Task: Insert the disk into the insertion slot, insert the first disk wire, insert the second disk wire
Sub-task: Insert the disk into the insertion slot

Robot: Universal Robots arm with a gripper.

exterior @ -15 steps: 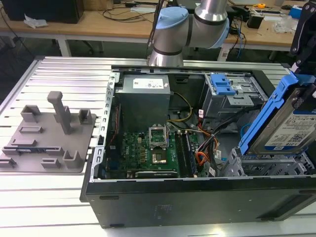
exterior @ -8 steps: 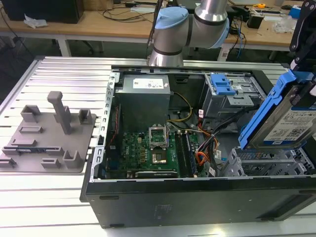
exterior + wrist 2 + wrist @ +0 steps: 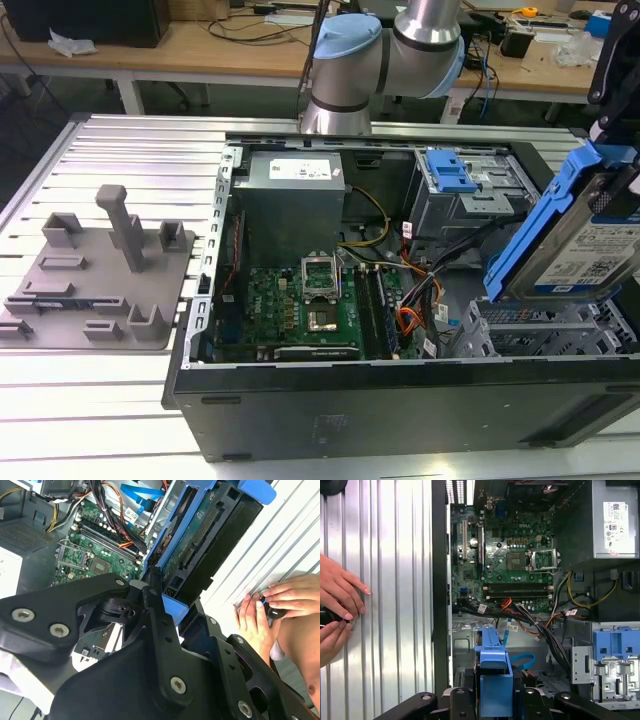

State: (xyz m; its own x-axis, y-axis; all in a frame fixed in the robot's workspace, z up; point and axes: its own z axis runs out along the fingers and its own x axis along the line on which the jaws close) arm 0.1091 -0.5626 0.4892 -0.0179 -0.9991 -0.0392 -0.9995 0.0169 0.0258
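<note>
While the fingers (image 3: 155, 610) clench the disk (image 3: 590, 250), tilted above the insertion slot (image 3: 540, 330) inside the computer case (image 3: 400, 410), the case lies open on a ribbed metal desk (image 3: 100, 400). Wooden desks (image 3: 200, 50) stand behind it, and a person's hands (image 3: 337, 605) rest beside it.

The disk (image 3: 590, 255) was smooth silver metal under a white paper label, framed in glossy bright blue plastic. Below it, the insertion slot (image 3: 540, 335) was dull grey perforated sheet metal. The gripper (image 3: 172, 595), clamped on the disk, had matt black links studded with shiny metal screw heads. The computer case (image 3: 400, 410) wore a matt black coat. Inside it, the power supply (image 3: 290, 200) was plain grey sheet metal and the motherboard (image 3: 290, 310) a glossy green. The table (image 3: 130, 420) was ribbed, brushed silvery metal. On the exterior view's left it bore a matt grey plastic fixture (image 3: 100, 270). The far benches (image 3: 200, 45) looked like pale wood.
</note>
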